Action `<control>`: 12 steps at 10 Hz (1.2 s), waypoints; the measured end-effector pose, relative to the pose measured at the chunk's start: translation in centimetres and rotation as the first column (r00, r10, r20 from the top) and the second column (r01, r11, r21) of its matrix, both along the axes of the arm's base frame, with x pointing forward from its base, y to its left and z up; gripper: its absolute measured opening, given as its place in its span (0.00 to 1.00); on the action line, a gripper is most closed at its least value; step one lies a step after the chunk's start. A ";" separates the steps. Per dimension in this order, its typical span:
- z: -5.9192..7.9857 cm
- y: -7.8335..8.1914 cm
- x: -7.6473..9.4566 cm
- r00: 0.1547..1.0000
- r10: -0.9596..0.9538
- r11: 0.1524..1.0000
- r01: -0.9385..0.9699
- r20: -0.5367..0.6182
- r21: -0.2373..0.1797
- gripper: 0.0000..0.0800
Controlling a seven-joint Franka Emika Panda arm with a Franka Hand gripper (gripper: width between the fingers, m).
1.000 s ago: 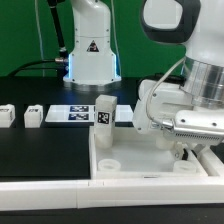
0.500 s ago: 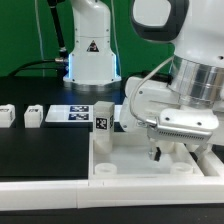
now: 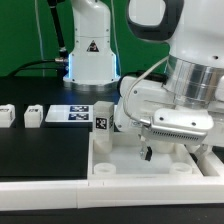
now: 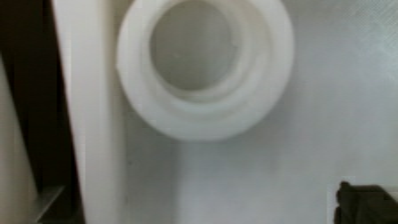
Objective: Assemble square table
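The square table top (image 3: 125, 163) lies at the tabletop's near edge, with one tagged leg block (image 3: 103, 115) upright by its far corner on the exterior view's left. The gripper (image 3: 149, 151), low and shut a second ago, has shifted sideways; its jaws now stand apart and empty over a round socket (image 4: 205, 65). A spare leg block (image 3: 33, 116) waits near the tabletop's far edge, likely next.
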State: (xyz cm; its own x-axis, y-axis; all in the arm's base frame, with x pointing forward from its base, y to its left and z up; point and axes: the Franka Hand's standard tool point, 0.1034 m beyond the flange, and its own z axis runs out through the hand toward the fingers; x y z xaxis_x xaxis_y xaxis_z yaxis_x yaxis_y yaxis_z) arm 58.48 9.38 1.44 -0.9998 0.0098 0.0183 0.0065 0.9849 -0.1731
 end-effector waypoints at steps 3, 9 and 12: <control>0.3 -0.1 0.2 1.000 -0.001 1.000 0.001 0.005 -0.001 0.81; 14.0 -10.7 1.4 0.968 -0.170 0.980 0.185 0.182 -0.071 0.81; 13.9 -12.7 1.4 0.905 -0.360 0.926 0.376 0.227 -0.029 0.81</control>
State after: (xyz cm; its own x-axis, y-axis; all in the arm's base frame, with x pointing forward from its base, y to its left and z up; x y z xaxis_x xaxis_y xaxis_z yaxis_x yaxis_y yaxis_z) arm 59.84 -3.29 15.30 -0.9048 0.3708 -0.2094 0.4103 0.8906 -0.1960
